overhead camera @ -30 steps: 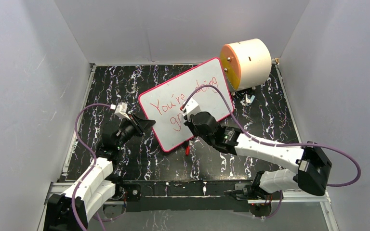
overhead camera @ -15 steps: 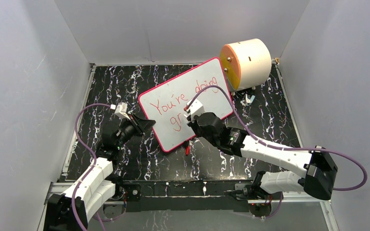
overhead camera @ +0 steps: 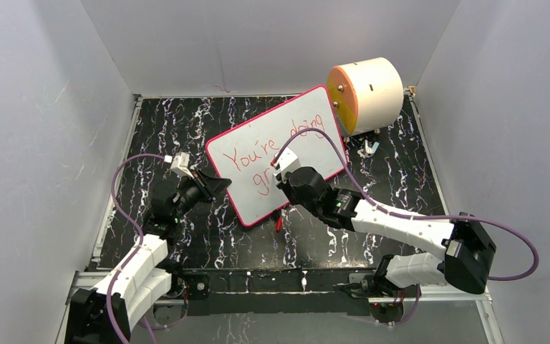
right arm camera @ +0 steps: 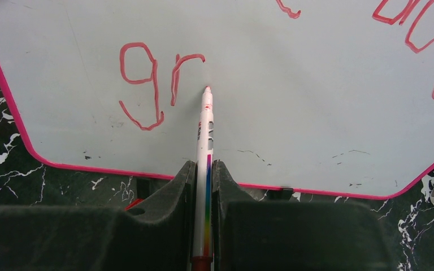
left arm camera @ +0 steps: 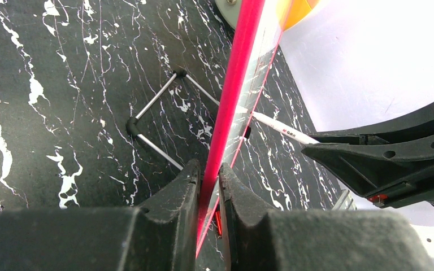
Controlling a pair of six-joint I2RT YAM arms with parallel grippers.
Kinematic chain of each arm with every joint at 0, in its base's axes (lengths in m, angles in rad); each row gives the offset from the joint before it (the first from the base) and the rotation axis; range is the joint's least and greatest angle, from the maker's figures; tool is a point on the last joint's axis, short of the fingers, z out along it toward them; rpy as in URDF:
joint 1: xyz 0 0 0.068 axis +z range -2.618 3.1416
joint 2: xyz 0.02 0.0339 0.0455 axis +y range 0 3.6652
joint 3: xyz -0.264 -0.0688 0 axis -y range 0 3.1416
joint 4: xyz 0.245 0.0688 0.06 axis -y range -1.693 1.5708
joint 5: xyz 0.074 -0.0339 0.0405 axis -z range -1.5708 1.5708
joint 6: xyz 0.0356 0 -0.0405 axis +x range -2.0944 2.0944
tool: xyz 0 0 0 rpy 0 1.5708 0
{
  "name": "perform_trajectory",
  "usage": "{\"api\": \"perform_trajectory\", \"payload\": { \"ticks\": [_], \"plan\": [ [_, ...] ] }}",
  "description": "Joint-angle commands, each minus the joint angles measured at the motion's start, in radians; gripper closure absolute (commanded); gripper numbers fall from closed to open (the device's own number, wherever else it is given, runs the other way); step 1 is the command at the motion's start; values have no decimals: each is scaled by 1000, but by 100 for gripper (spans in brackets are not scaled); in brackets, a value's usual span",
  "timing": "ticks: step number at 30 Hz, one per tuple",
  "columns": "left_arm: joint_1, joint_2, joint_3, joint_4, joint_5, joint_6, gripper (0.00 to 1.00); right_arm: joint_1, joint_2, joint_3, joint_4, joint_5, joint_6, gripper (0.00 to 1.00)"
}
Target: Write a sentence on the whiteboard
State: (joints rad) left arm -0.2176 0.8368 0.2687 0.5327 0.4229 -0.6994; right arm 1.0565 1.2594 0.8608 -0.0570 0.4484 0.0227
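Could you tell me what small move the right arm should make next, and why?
Probably begin the next letter right of "gr": the marker in the right gripper has its tip at the whiteboard there, while the left gripper clamps its edge.

Place: robot lab test cell
Walls: plain white panels (overhead camera: 43,143) on three sides
Desk: black marbled desk (overhead camera: 179,122)
Rig: left arm (overhead camera: 140,261), right arm (overhead camera: 401,229), metal rail (overhead camera: 279,281)

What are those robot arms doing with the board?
They are writing on it. The left gripper clamps the whiteboard by its pink edge. The right gripper holds a marker with its tip at the board, just past the last letter. The sentence reads "You're doing gr", so it is not finished yet.
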Motion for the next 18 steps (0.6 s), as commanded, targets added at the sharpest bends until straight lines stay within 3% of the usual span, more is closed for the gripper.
{"api": "perform_trajectory", "payload": {
  "ticks": [1, 18],
  "plan": [
    [4, 7, 23, -51, -29, 5, 100, -13, 4, -1, 39, 1, 5, 100],
    [4, 4, 24, -59, -33, 7, 100, -34, -3, -9, 5, 63, 0, 100]
  ]
}}
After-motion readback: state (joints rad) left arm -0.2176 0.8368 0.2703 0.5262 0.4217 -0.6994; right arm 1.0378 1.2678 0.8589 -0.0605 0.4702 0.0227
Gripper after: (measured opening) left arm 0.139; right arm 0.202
